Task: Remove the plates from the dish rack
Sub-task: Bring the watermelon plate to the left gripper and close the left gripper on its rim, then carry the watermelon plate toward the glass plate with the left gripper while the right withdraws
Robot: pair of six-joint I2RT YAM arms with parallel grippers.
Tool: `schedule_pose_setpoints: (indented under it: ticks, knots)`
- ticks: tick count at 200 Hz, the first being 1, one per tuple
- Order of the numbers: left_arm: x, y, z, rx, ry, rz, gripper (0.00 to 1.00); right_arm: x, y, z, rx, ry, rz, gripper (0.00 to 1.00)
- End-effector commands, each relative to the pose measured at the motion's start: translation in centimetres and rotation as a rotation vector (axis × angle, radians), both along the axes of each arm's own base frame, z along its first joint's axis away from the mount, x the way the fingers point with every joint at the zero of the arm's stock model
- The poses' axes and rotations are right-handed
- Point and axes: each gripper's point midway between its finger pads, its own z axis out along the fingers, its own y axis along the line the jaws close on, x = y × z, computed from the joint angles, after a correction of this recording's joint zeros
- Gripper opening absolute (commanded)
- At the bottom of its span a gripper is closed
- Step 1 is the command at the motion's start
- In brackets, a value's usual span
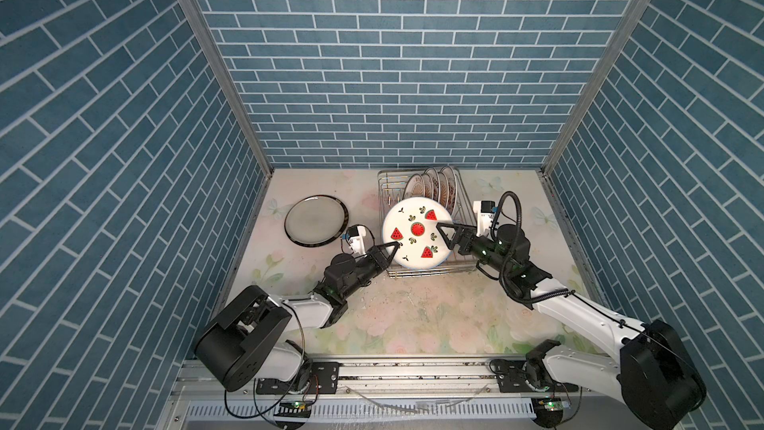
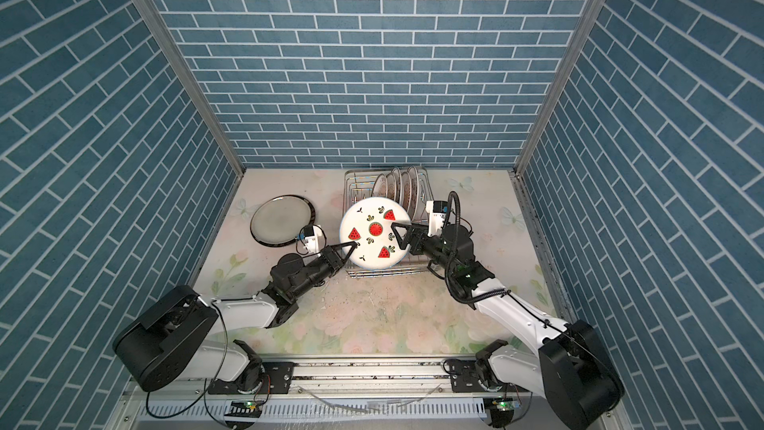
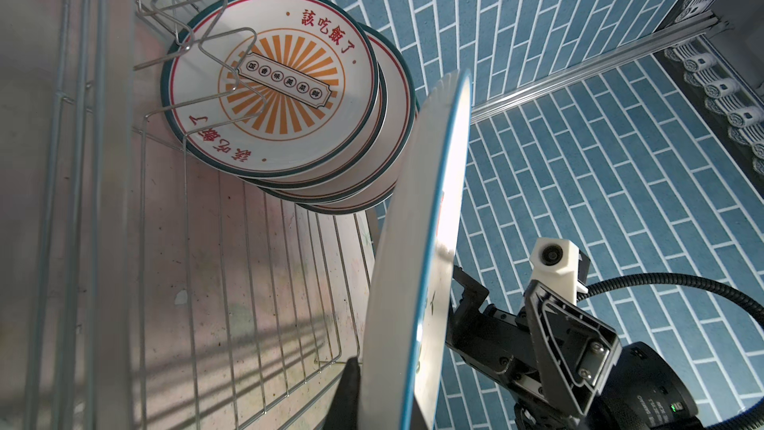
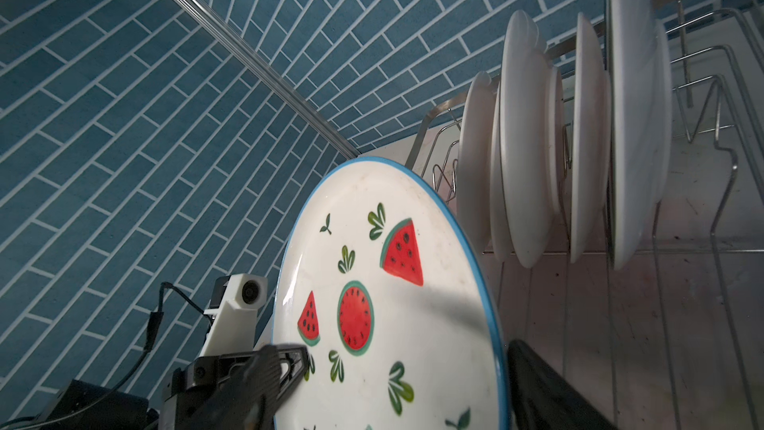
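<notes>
Watermelon plate (image 1: pixel 416 233) pinched by left hand (image 1: pixel 396 246), right hand (image 1: pixel 443 236) spread, racked plates (image 3: pixel 273 84), lettering legible only in left wrist view

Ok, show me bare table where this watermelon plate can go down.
Free: the table in front of the rack, between both arms; the back-left corner beyond the dark-rimmed plate. Crowded: the rack's back end, packed with upright plates.
</notes>
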Motion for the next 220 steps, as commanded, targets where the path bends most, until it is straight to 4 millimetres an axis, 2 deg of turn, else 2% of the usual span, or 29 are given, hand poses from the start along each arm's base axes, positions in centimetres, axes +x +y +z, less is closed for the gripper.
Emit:
schedule_pose_setpoints:
  ticks: [1, 35, 96, 151, 183, 220]
  knots:
    - [-0.3, 0.6, 5.6, -0.120, -0.156, 0.000, 0.00, 0.3, 0.7, 2.1, 0.018, -0.042, 0.014, 0.86]
    - [-0.2, 1.8, 6.2, -0.135, -0.159, 0.022, 0.00, 0.4, 0.5, 2.0, 0.019, -0.046, 0.003, 0.86]
    - [0.7, 3.7, 7.5, -0.147, -0.163, 0.063, 0.00, -0.1, 1.5, 2.5, 0.051, -0.045, 0.068, 0.88]
    - [1.5, 6.9, 8.0, -0.134, -0.152, 0.140, 0.00, -0.4, 1.9, 2.7, 0.027, -0.085, 0.085, 0.88]
    - [1.6, 9.2, 8.3, -0.116, -0.140, 0.198, 0.00, -1.2, 3.0, 3.0, -0.017, -0.145, 0.108, 0.87]
    - [1.8, 11.4, 9.0, -0.134, -0.140, 0.239, 0.00, -2.1, 5.6, 3.1, -0.078, -0.162, 0.152, 0.89]
